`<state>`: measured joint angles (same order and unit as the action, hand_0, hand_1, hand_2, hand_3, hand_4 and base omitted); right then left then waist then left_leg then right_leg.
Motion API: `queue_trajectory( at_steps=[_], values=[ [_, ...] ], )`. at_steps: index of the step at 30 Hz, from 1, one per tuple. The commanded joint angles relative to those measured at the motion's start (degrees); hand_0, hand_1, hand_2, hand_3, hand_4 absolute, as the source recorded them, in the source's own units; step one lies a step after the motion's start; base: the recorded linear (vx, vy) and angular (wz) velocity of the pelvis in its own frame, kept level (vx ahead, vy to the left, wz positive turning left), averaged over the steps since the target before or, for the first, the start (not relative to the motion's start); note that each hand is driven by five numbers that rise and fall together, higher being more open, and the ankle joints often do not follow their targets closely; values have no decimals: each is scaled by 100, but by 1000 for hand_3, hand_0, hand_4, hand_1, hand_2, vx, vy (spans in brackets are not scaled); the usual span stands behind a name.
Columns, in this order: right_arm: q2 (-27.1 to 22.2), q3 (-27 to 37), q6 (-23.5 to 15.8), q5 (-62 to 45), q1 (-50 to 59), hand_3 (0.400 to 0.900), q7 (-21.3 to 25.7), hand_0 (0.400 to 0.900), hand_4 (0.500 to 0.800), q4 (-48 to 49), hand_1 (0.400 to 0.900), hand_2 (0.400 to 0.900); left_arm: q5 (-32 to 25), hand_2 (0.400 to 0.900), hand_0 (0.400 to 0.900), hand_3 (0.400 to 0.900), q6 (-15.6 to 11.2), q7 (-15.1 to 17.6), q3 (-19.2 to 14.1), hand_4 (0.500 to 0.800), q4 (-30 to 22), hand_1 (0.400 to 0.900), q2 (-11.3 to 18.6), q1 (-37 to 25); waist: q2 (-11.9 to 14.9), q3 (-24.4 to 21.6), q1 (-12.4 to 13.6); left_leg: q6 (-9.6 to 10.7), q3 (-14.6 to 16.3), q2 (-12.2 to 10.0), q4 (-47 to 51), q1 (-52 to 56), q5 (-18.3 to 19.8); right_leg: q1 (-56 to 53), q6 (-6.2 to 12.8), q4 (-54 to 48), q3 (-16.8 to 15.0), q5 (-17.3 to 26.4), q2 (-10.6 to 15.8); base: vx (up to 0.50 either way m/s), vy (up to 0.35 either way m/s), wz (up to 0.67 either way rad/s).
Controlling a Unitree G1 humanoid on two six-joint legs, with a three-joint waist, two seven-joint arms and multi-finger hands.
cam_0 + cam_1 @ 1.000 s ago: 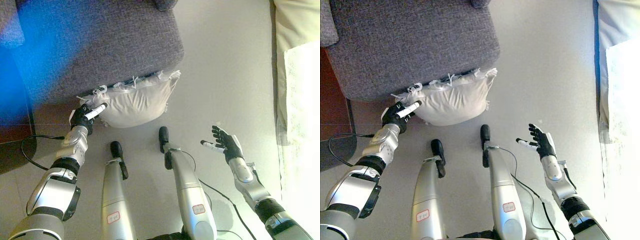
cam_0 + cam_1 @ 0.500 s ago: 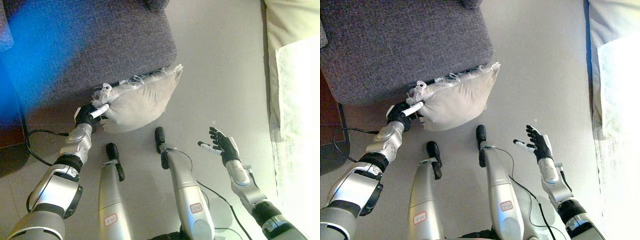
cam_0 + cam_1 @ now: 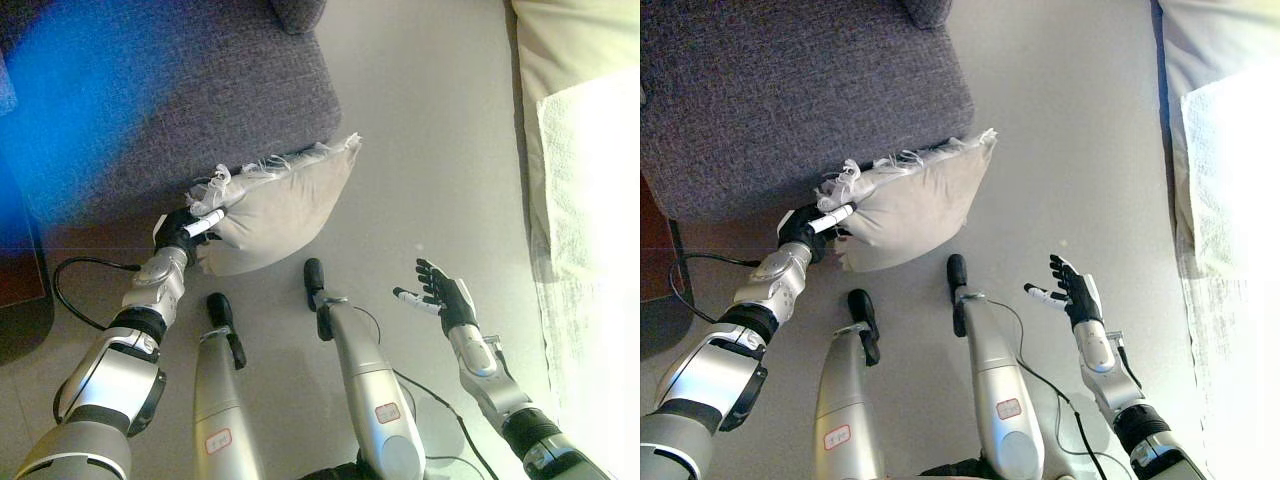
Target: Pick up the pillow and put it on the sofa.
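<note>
grey woven fabric of the sofa (image 3: 170,90) across the upper left of the left eye view, front edge running down toward the floor (image 3: 430,150). cream pillow (image 3: 270,205) tilted against that front edge, frilled seam up along the sofa, lower bulge hanging over the floor beside the sofa's front right corner. left hand (image 3: 185,228) at the pillow's left corner, dark fingers curled around the frilled fabric, white-tipped finger laid across it. right hand (image 3: 440,298) well apart from the pillow, over bare floor to the lower right, palm up, fingers spread and relaxed, holding nothing. pale cloth (image 3: 590,200) along the right edge.

grey sofa (image 3: 790,90) again at upper left in the right eye view, with a strip of reddish-brown panel (image 3: 650,250) by its left end. pillow (image 3: 905,205) leaning on the sofa's front edge, right corner pointing up past the seat's corner. left hand (image 3: 808,225) clenched on the pillow's left corner. right hand (image 3: 1072,295) open above the floor (image 3: 1060,150), near the lower right, touching nothing. pale cloth (image 3: 1230,200) along the right side.
</note>
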<state>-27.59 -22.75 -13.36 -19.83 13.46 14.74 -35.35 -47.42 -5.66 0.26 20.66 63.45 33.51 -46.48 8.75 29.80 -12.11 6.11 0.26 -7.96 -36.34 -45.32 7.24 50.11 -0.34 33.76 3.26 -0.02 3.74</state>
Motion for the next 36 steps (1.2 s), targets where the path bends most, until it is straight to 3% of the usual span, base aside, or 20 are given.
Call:
queue_trajectory(
  at_steps=[1,5,10,17,22,25,29,33,36],
  values=[
    [-156,186,-206,-29,-257,900,240,900,800,393,900,900,120,400,400,400,-374,-210,-224,500,-247,400,29,-368,72,-1,107,-375,200,126,-77,-68,101,-438,214,-236,145,-322,-50,-51,31,-2],
    [-140,211,-195,-14,-227,900,247,900,800,193,900,900,262,400,400,400,-419,-304,-242,500,-302,400,-24,-176,-43,-1,177,-324,262,142,173,295,17,-739,216,-291,134,-414,-50,-53,34,0],
    [-62,369,-274,204,-159,900,178,900,800,-397,900,900,902,400,400,400,-839,-452,-345,500,-523,400,-251,515,-356,-51,335,-223,377,177,825,1185,-231,-1608,230,-612,164,-551,-37,-68,77,-3],
    [-36,686,-318,543,-281,900,-165,900,800,-1412,900,900,1522,400,400,400,-1371,-645,-465,500,-1381,400,-448,2025,-770,-817,609,-108,574,202,2010,2465,-603,-2897,315,-1607,263,-466,134,-3,61,0],
    [-19,1049,-123,828,-403,900,-462,900,800,-1929,900,900,1855,400,400,400,-1374,-701,-928,500,-2082,400,-401,3045,-899,-1438,894,-49,696,198,2637,3360,-735,-3975,407,-2324,524,-355,289,90,45,-5],
    [-42,1276,19,937,-545,900,-606,900,800,-2107,900,900,2136,400,400,400,-1327,-752,-1167,500,-2622,400,-215,3442,-944,-1773,1009,-31,785,179,2866,3797,-733,-4506,465,-2680,656,-292,377,147,60,-1],
    [-96,1442,97,1026,-658,900,-772,900,800,-2408,900,900,2257,400,400,400,-971,-818,-1459,500,-3474,400,264,3537,-1017,-2167,1101,-14,915,99,3065,4215,-700,-4931,547,-2958,831,-227,508,113,62,-5],
    [-148,1466,65,1055,-686,900,-860,900,800,-2648,900,900,2138,400,400,400,-528,-914,-1617,500,-4165,400,949,3086,-1089,-2407,1088,-12,998,44,3242,4504,-681,-5169,619,-3121,902,-200,554,50,49,-6],
    [-200,1426,85,1060,-691,900,-906,900,800,-2732,900,900,1953,400,400,400,-242,-1061,-1622,500,-4322,400,1542,2450,-1129,-2550,1030,4,1075,-20,3314,4644,-671,-5265,660,-3175,939,-197,567,32,15,-8]
  ],
)
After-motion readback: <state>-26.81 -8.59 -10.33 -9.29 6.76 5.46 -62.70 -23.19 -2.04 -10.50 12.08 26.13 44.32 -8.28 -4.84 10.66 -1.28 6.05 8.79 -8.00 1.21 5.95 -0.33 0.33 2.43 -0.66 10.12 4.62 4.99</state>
